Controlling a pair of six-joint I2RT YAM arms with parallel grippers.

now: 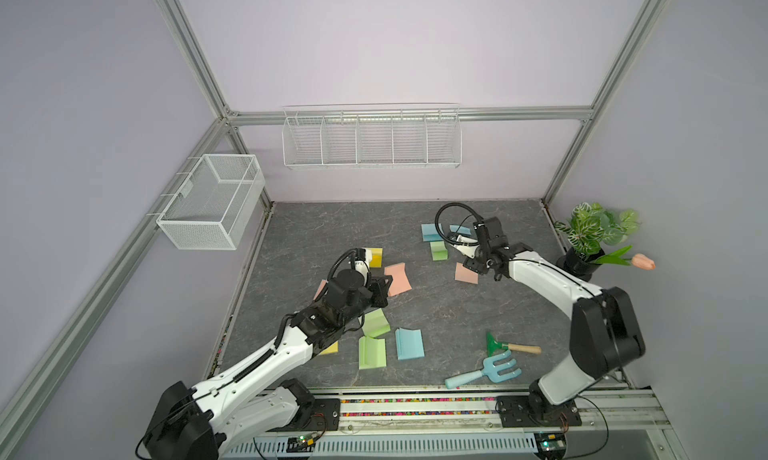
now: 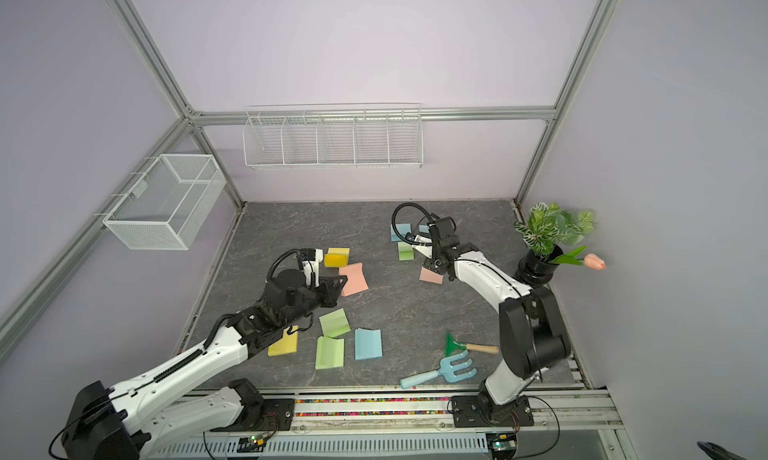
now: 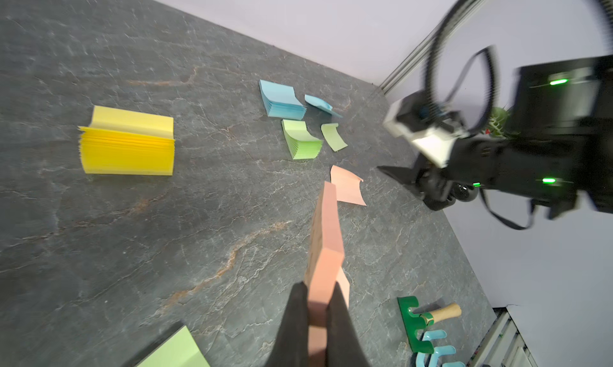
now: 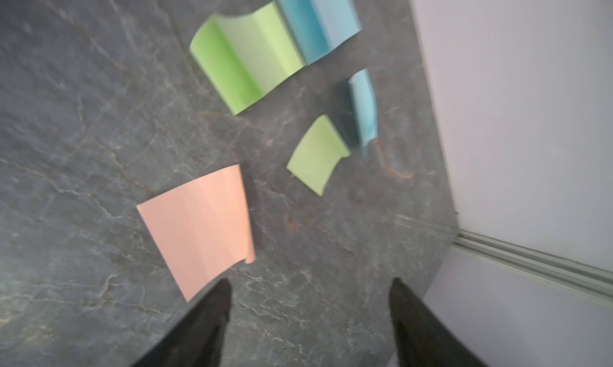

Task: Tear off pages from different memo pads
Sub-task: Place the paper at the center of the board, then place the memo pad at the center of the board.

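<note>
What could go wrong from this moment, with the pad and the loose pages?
The left gripper pinches the salmon pad by one edge only; it could slip or fan open. The open right gripper hangs close to the salmon page and green page; a low move might sweep or crumple them.

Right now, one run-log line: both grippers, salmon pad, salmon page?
left gripper: shut on salmon memo pad | right gripper: open, empty | salmon page: loose on table, by right gripper

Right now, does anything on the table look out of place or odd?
Yes: a blue toy fork and a green toy rake lie at the front edge, garden tools that look stray beside the memo pads.
</note>
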